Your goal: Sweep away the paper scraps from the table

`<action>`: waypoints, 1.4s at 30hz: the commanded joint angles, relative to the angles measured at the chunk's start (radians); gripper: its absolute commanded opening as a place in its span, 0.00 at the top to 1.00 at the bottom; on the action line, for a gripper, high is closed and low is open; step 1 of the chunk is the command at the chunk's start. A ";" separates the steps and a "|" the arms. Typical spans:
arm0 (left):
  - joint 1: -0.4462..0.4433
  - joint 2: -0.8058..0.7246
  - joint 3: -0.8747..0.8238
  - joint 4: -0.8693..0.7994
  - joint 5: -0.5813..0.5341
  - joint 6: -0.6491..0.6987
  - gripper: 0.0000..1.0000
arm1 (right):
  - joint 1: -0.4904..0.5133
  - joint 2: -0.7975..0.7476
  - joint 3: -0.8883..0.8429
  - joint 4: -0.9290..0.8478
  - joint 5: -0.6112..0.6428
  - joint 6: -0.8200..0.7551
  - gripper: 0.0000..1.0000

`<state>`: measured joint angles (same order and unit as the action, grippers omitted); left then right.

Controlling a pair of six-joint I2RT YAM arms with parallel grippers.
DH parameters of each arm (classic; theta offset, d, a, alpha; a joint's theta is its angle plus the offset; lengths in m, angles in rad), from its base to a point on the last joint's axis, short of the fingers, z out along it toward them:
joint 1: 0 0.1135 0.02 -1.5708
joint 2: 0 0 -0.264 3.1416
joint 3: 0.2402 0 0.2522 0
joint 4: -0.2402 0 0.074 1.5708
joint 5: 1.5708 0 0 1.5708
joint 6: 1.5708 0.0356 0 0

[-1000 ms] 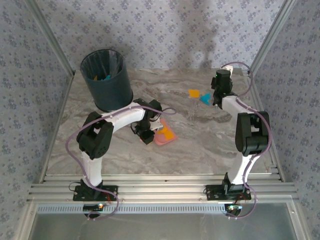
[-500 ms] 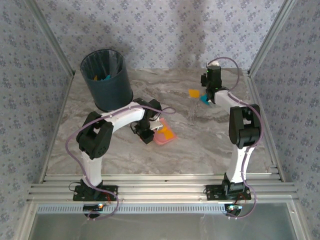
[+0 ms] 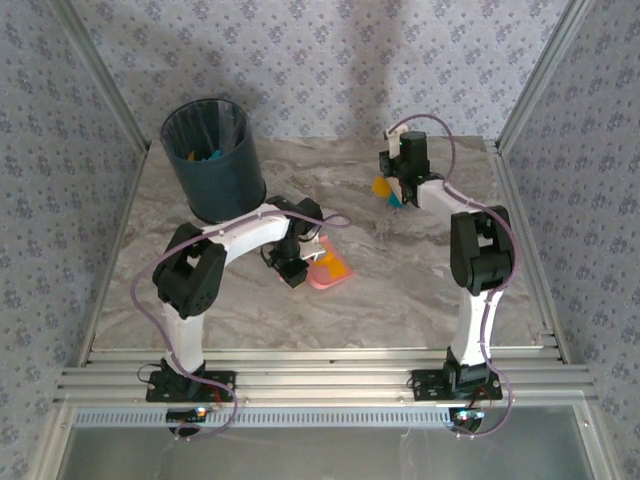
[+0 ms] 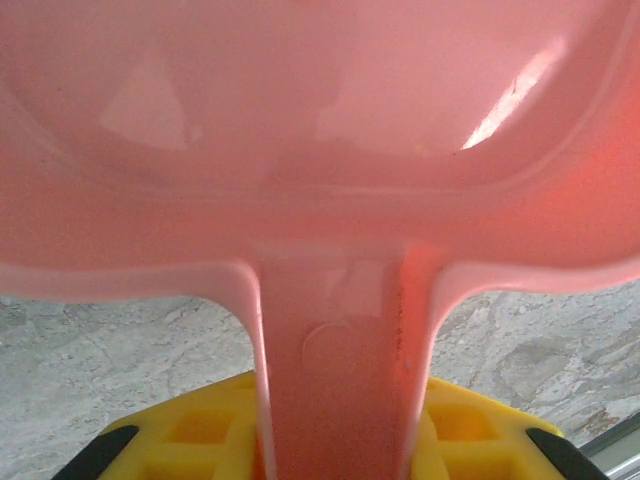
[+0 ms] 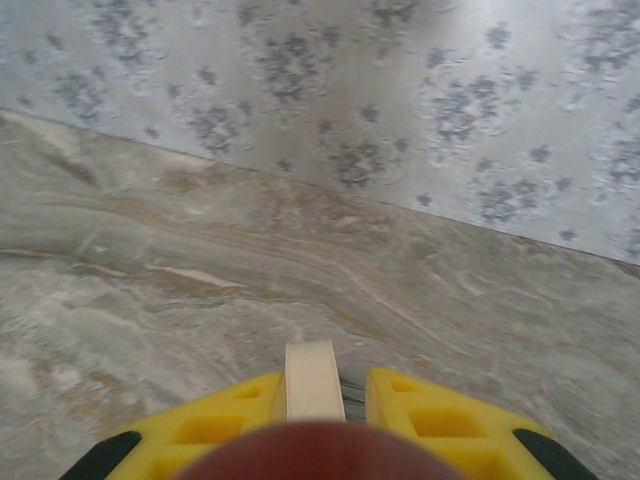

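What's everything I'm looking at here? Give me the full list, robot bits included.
bin: one, dark blue, far left of the table, with scraps inside
dustpan: one, pink, mid-table, carrying orange scraps
paper scraps: too small to count, orange and teal; a few lie on the table at the far right-centre, the rest are in the bin and on the dustpan
handle: one, cream; its working end is hidden
table: one, grey-beige marbled, with metal rails at the edges
walls: grey-blue, flowered, on three sides
left arm: white and black, reaching mid-table
right arm: white and black, reaching far
left gripper: yellow, shut on the dustpan's handle
right gripper: yellow, shut on the cream handle
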<state>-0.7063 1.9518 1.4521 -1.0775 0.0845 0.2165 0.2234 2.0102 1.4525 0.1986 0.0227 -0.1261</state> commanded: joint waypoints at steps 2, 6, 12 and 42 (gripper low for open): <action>0.011 -0.025 0.025 -0.048 -0.022 -0.012 1.00 | 0.034 -0.033 -0.054 -0.056 -0.130 -0.030 1.00; 0.013 -0.027 0.025 -0.048 -0.021 -0.011 1.00 | 0.058 -0.072 -0.111 -0.060 -0.168 -0.042 1.00; 0.011 -0.025 0.024 -0.050 -0.023 -0.011 1.00 | 0.101 -0.138 -0.197 -0.064 -0.182 -0.047 1.00; 0.016 -0.021 0.030 -0.051 -0.037 -0.029 1.00 | 0.349 -0.506 -0.495 -0.138 -0.098 0.163 1.00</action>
<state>-0.7002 1.9518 1.4578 -1.0813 0.0803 0.2085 0.5472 1.5417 0.9760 0.1425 -0.0742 -0.0231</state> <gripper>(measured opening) 0.271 0.259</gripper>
